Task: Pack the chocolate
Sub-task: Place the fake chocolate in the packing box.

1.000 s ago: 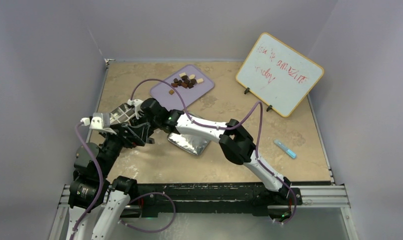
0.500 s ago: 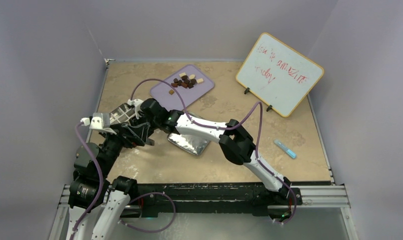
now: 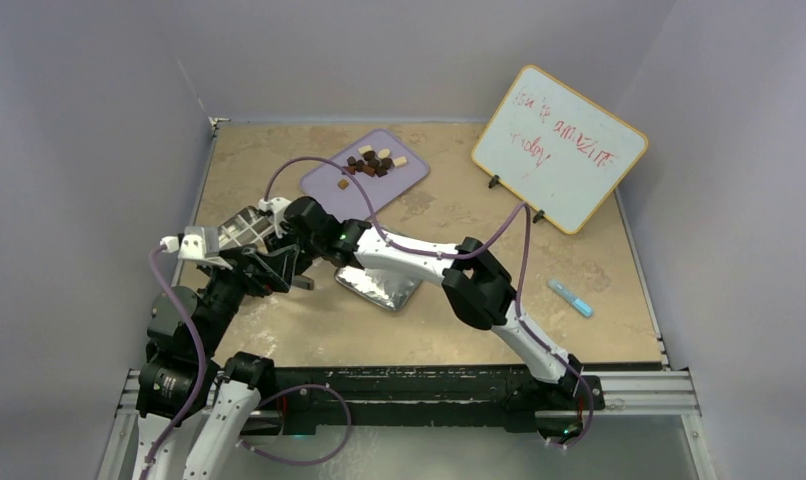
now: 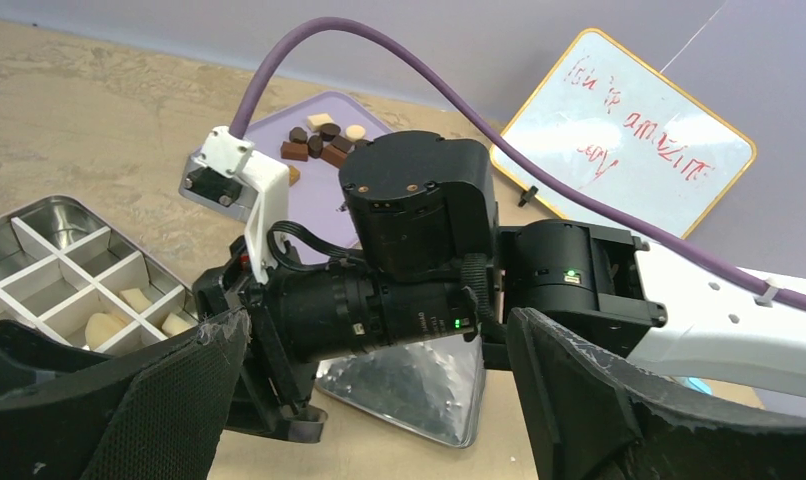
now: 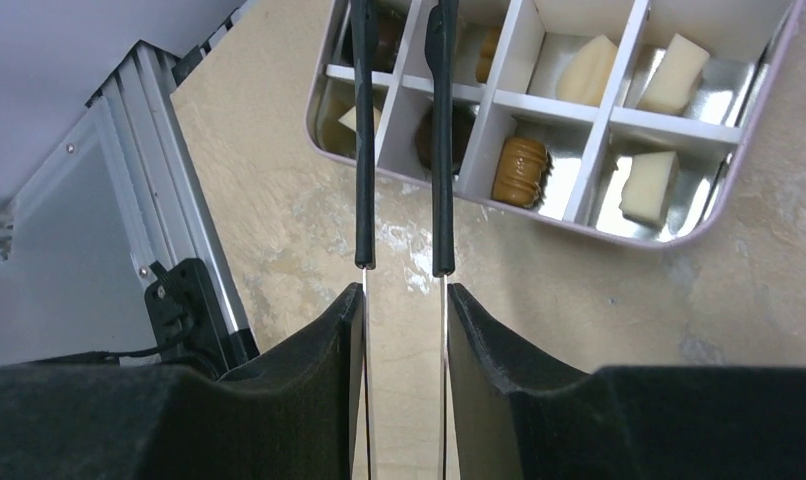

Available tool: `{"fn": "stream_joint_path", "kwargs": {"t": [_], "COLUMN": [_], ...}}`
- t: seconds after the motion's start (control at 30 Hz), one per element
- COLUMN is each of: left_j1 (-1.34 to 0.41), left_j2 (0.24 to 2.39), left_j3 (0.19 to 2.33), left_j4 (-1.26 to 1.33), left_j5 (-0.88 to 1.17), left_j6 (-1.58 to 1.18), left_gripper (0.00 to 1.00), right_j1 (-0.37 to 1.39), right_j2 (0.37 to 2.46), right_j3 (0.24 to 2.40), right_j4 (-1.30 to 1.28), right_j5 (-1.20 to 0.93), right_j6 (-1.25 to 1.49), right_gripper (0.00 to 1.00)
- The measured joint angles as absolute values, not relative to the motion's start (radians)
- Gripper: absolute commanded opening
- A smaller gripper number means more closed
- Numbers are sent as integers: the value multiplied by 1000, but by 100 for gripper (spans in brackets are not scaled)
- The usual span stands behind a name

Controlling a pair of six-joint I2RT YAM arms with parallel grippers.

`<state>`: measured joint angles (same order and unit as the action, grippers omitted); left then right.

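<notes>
Right jaws slightly parted, dark chocolate [image 5: 461, 135] lengthwise beneath.

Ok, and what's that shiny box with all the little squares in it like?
The box is a shallow silver metal tin with rounded corners, lying flat on the tan table near its edge. White dividers split it into small square cells. Some cells hold cream-white chocolate wedges, a ridged caramel piece, a dark one. The right gripper hangs its thin fingers over it.

Dark-brown, caramel and cream chocolate [image 3: 371, 162]; lilac tray [image 3: 391, 186]; silver foil [image 3: 384, 288].
</notes>
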<state>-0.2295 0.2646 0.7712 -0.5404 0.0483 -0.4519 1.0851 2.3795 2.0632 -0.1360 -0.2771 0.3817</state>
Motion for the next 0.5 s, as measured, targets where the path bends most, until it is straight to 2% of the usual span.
{"fn": "stream_joint_path", "kwargs": {"t": [0.5], "left_j1": [-229], "left_j2": [239], "left_j3": [771], "left_j4": [-541], "left_j5": [41], "left_j6": [-452], "left_gripper": [98], "right_j1": [988], "right_j2": [2113], "right_j3": [1824], "right_j4": [-99], "right_j5": [-217], "right_j6": [334], "right_gripper": [34]}}
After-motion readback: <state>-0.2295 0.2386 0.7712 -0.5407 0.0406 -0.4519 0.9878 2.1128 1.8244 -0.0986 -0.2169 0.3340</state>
